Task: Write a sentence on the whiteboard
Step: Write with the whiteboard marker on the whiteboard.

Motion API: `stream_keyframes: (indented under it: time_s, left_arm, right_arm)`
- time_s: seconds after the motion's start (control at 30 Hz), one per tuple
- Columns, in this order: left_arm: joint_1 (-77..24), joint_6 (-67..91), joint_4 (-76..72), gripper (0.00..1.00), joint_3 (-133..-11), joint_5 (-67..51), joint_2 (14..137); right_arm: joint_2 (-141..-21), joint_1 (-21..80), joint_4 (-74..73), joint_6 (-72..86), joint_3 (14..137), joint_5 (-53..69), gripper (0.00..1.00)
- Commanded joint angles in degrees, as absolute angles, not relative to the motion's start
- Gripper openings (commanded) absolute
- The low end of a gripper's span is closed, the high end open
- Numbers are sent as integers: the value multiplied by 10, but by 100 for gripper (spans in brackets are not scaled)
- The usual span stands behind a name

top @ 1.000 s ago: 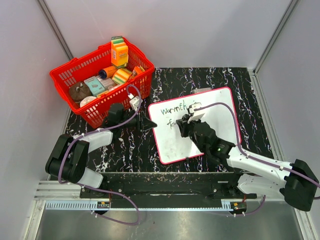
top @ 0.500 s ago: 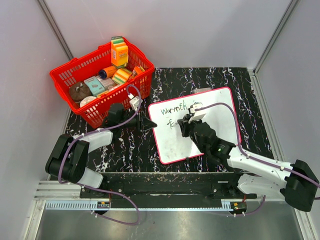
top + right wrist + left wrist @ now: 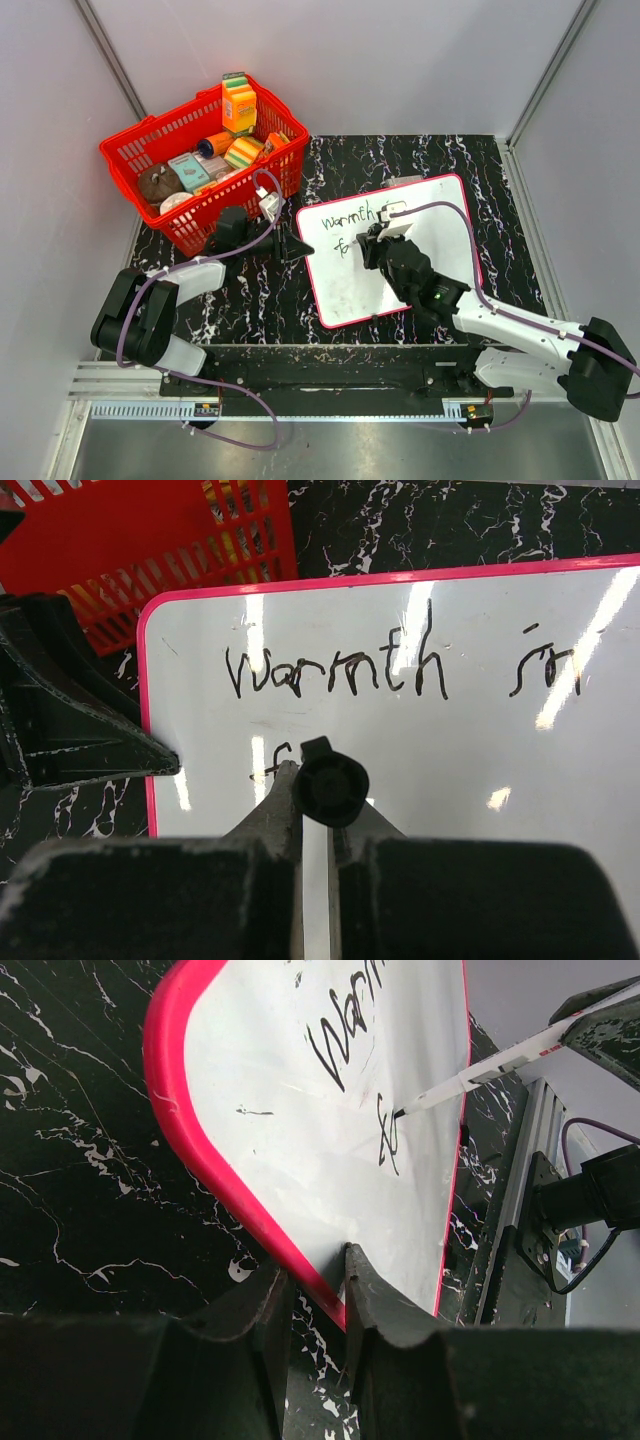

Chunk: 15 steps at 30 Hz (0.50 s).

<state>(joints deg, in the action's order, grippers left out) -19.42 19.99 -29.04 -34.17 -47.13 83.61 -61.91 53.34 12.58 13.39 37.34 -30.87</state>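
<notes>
From above: on the black marbled tabletop (image 3: 400,160), right of centre, the whiteboard (image 3: 440,215), flat and turned a little askew, with a red basket (image 3: 125,152) of groceries near its far-left corner. Handwritten in black along the far edge, "warmth in", with the start of a second line beneath. At the board's left edge, the left fingers (image 3: 297,248), pinched onto the frame. Over the middle of the board, the right fingers (image 3: 374,240), clenched and held low above the second line. From the left wrist: the left fingers (image 3: 365,1295) closed to a narrow slot with the red-pink frame caught between them, the board stretching away across the marbled surface. Beyond, a white-bodied marker (image 3: 480,1068) slanting in from the right, dark tip touching the board at a squiggle beneath "Warm". From the right wrist: the right fingers (image 3: 285,805) gripping the marker (image 3: 328,788) tight, black end facing the lens. Past it, "warmth in" readable across the board, with a first stroke of the next line just left of the marker. At the board's left edge, the left fingers (image 3: 150,762) as a dark wedge, and the basket (image 3: 150,540) past the far-left corner.
</notes>
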Motion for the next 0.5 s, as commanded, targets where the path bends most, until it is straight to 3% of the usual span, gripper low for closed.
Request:
stream_keyframes:
  time_s: [0.0, 0.47]
  left_arm:
    - [-207, 132, -279, 0, -349, -444, 836]
    - [-207, 131, -279, 0, -348, -442, 833]
  right_arm:
    - [-626, 525, 126, 124, 387, -323, 0]
    - [-593, 526, 96, 142, 359, -298, 0]
